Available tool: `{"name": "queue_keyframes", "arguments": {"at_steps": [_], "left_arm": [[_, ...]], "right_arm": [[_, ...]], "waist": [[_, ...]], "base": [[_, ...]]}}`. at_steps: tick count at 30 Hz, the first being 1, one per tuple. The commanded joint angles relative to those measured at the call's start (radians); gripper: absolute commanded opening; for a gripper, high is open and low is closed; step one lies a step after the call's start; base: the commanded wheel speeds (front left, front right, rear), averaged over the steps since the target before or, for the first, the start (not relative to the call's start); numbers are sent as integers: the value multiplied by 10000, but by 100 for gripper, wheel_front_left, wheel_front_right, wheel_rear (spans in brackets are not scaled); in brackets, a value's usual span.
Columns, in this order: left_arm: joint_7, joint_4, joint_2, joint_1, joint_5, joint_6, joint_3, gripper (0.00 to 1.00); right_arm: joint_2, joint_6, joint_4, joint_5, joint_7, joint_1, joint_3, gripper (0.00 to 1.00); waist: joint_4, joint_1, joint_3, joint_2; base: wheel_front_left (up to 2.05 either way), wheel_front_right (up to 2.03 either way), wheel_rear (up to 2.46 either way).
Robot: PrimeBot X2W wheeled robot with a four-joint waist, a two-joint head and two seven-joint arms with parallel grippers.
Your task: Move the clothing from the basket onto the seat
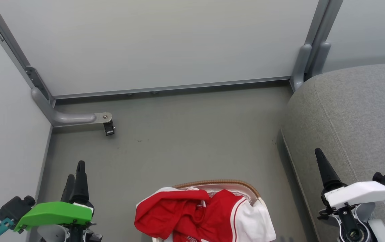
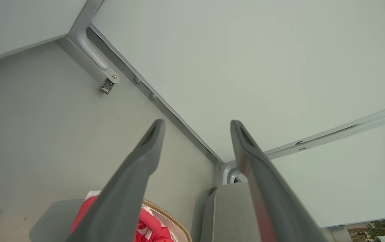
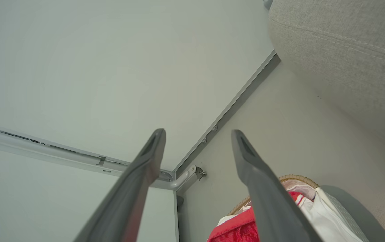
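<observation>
Head view, clothing (image 1: 192, 215) in basket (image 1: 219, 183), seat (image 1: 354, 114) beside

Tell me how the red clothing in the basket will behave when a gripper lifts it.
Probably floppy: the clothing lies crumpled and drapes over the basket rim, so it should sag when lifted. Thin folds suggest lightness. Tangled pieces may rise together.

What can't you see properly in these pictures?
- The basket: in the head view, the clothing covers most of it and the bottom edge cuts it off.
- The clothing: piled up, so how many pieces cannot be told.
- The seat: in the head view, cut off by the right edge.
</observation>
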Motion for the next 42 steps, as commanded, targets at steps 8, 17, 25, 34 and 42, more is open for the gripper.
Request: {"name": "queue_keyframes", "arguments": {"at_steps": [8,17,25,34,42], "left_arm": [[-350,-124,286,-330,1592,282,-366,100],[-640,-98,488,-372,2861,563,-771,100],[-872,-67,612,-312,3824,777,-1099,100],[-1119,-77,689,-324,4860,928,-1454,100],[-1335,-21,683,-316,5698,979,-1697,100]], "right_arm": [[-182,2,25,-1432,-376,-286,181,100],[-274,3,242,-2620,-667,-348,336,100],[-336,3,387,-3549,-902,-360,502,100],[-427,4,511,-4630,-1160,-426,688,100],[-461,3,708,-5555,-1374,-432,801,100]], "waist": [[39,0,30,29],[68,0,61,35],[68,0,59,41],[51,0,98,48],[36,0,134,54]], "base": [[0,0,0],[0,0,0],[0,0,0],[0,0,0],[0,0,0]]}}
